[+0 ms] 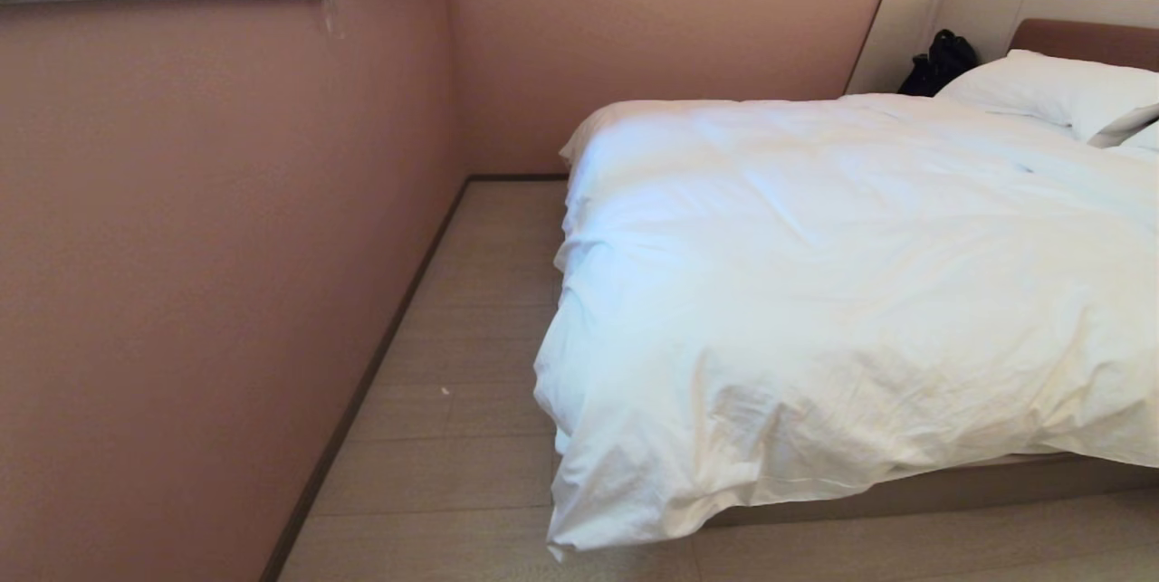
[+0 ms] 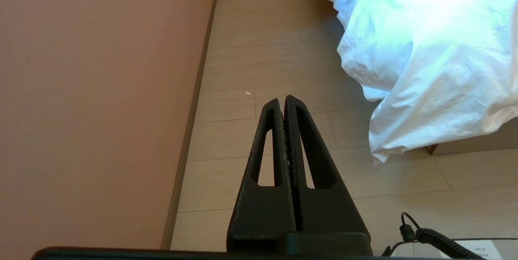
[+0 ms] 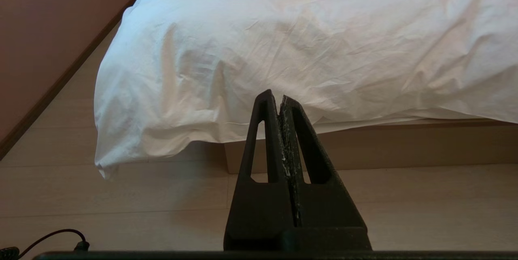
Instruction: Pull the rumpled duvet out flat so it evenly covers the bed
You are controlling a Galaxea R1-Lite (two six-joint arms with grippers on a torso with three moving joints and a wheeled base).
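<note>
A puffy white duvet (image 1: 833, 292) lies creased over the bed, spilling off its left side and hanging at the near left corner almost to the floor. The bed's taupe base (image 1: 951, 487) shows under the foot edge. In the left wrist view my left gripper (image 2: 282, 100) is shut and empty above the floor, apart from the duvet's hanging corner (image 2: 404, 130). My right gripper (image 3: 278, 96) is also shut with nothing in it, low in front of the bed's foot, short of the duvet (image 3: 283, 41) and the base (image 3: 404, 146). Neither arm shows in the head view.
A pink wall (image 1: 181, 292) runs along the left, leaving a strip of pale wood floor (image 1: 471, 338) between it and the bed. White pillows (image 1: 1059, 93) and a black bag (image 1: 942, 62) sit at the headboard (image 1: 1087, 39). A black cable (image 2: 429, 235) lies near the left wrist.
</note>
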